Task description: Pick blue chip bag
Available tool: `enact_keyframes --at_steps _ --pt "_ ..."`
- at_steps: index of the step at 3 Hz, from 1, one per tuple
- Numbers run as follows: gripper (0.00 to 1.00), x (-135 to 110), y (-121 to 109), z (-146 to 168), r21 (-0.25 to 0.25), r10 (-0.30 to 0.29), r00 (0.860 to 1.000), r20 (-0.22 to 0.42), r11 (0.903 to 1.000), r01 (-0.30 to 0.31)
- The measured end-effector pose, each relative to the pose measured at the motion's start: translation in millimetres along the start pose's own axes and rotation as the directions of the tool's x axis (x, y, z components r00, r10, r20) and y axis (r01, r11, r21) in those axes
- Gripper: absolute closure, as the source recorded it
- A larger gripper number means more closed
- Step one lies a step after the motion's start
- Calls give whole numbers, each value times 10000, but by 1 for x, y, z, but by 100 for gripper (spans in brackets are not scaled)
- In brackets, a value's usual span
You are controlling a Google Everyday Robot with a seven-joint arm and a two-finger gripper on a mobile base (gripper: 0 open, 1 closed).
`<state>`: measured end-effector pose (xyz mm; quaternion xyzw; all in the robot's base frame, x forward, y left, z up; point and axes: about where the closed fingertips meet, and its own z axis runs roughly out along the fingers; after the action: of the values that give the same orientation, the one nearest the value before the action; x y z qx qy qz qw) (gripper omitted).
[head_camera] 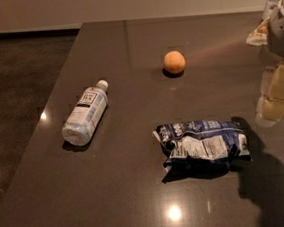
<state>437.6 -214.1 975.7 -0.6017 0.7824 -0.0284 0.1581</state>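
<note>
The blue chip bag (202, 144) lies flat on the dark table (140, 201), right of centre and near the front; it is crumpled navy foil with white printed panels. My gripper (276, 97) hangs at the right edge of the view, above the table and up to the right of the bag, not touching it. Its cream-coloured fingers (280, 89) point down. Its shadow falls on the table just right of the bag.
A clear plastic bottle (85, 118) with a white label lies on its side at the left. An orange ball-like fruit (174, 62) sits behind the bag. The table's left edge drops to a dark floor (15, 97).
</note>
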Motion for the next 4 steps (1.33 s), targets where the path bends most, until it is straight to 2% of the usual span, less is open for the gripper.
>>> enact_keyframes --at_steps 1,2,4 --pt "0 -1 0 0 -25 13 10000 16 10000 -13" --pt "0 -4 12 14 -457 12 9999 162 9990 -4" --pt "0 -18 47 53 -1426 -69 9983 583 9897 152"
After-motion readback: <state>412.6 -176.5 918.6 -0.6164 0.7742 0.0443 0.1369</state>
